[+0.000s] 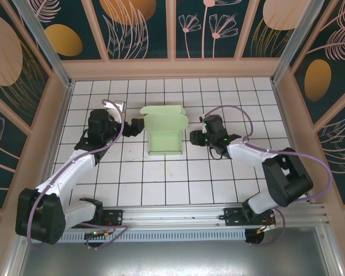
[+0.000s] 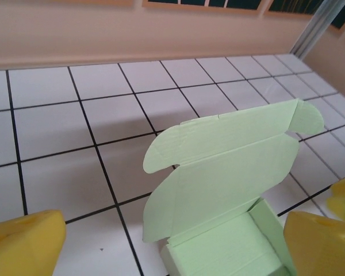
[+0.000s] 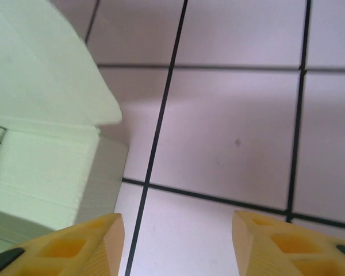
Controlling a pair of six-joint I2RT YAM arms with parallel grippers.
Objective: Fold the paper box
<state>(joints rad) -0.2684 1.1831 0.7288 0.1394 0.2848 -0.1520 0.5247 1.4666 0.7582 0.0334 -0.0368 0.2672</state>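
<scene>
The paper box (image 1: 165,135) was seen on the tiled counter (image 1: 161,184), toward its far middle, between the two hands and held by neither. Its shallow tray (image 2: 224,253) lay flat on the tiles, already formed, while the lid (image 2: 230,172) was raised from the rear hinge and leaned back. The tuck flap (image 2: 218,135) and rounded side ears (image 2: 307,117) were left unfolded, and the stiffness of the creased card was judged to keep the lid up. The left hand (image 1: 139,126) was placed just beside the box's left edge with its jaws spread wide. In the wrist view its yellow fingers (image 2: 23,241) were seen on either side of the tray, which was apparently not gripped. The right hand (image 1: 194,137) was set just beside the right wall, its fingers (image 3: 86,241) parted moderately with bare tile between them. This flanking arrangement was judged to suit steadying the tray from one side while the lid was pushed forward and down from the other. Closing the lid and tucking the flap remained to be done.
</scene>
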